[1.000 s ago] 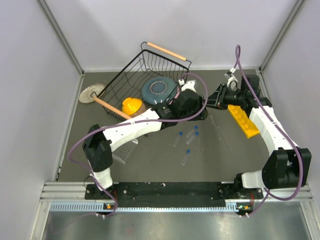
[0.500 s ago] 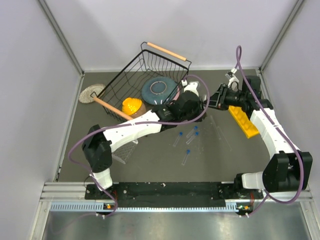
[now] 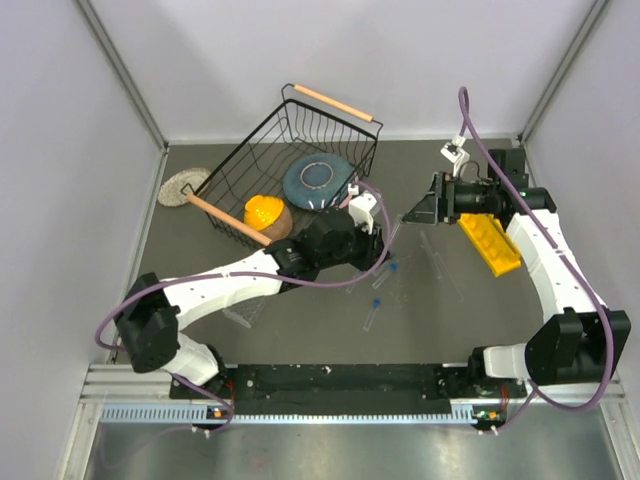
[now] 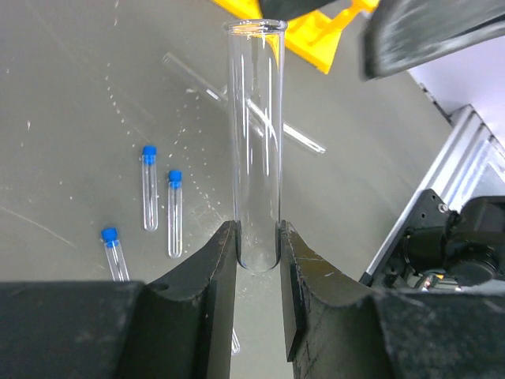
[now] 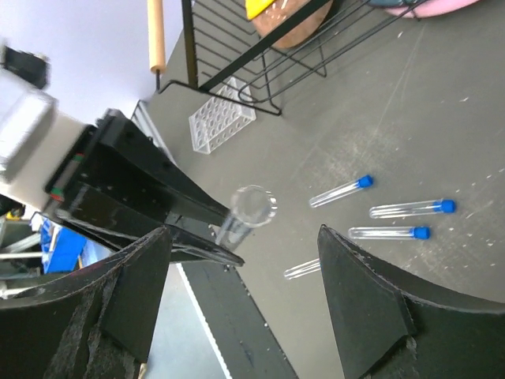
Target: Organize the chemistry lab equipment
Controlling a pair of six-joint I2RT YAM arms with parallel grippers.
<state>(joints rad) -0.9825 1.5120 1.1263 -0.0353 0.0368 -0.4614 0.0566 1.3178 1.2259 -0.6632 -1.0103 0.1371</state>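
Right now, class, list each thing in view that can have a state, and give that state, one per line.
left pincer: shut on the uncapped glass tube
uncapped glass tube: empty, gripped at its rounded bottom
right pincer: open, empty
blue-capped tubes: capped, lying flat
clear rack: empty
yellow rack: lying on the table

A black wire basket (image 3: 262, 152) stands on the dark grey desk (image 3: 300, 330) toward the far edge, left of the middle, set cornerwise to the desk's edges. One wooden handle (image 3: 335, 102) runs along its far side and the other wooden handle (image 3: 222, 215) along its near left side. A blue plate (image 3: 318, 182) lies inside it, and an orange bowl (image 3: 265, 212) sits tipped in its near corner. A round woven mat (image 3: 183, 186) lies flat by the far left corner, just beside the basket.
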